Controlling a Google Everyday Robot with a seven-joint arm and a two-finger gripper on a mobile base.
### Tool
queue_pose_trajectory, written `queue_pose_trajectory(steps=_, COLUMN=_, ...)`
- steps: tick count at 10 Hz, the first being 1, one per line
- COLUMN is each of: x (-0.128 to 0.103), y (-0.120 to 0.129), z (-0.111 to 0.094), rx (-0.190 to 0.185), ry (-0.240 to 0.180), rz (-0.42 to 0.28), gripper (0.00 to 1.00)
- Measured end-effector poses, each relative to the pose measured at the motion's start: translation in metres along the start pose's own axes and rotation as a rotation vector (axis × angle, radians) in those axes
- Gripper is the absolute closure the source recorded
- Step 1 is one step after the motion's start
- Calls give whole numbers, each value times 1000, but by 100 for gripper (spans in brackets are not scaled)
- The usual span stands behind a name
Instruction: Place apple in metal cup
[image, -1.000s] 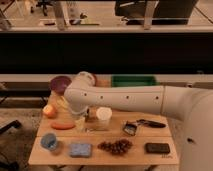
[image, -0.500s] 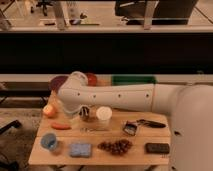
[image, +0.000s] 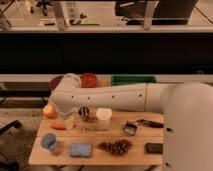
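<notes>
Wooden table (image: 136, 157) is crowded around the small shiny dark steel metal cup (image: 84, 113). We see a taller white paper cup (image: 104, 118) just beside it on the right, a long orange carrot (image: 58, 126) to its lower left, and a blue cup (image: 48, 141), a blue sponge (image: 80, 149) and dark grapes (image: 115, 146) in front of it. The round yellowish-orange apple (image: 48, 111) sits left of the metal cup at the table's edge. The white arm (image: 115, 95) stretches across behind the metal cup, bends and drops. The gripper (image: 67, 118) hangs well above the table between apple and metal cup. It does not grip anything.
</notes>
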Motion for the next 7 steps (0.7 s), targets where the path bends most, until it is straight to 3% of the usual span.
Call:
queue_pose_trajectory(steps=2, x=-28, y=-17, z=8, rx=44, ry=-21, rz=-59, gripper=20)
queue_pose_trajectory(steps=4, x=-42, y=-30, z=14, rx=72, ry=-54, rz=-100, gripper=20)
queue_pose_trajectory(steps=7, x=-35, y=-51, z=24, rx=56, ry=-120, rz=-105, gripper=20)
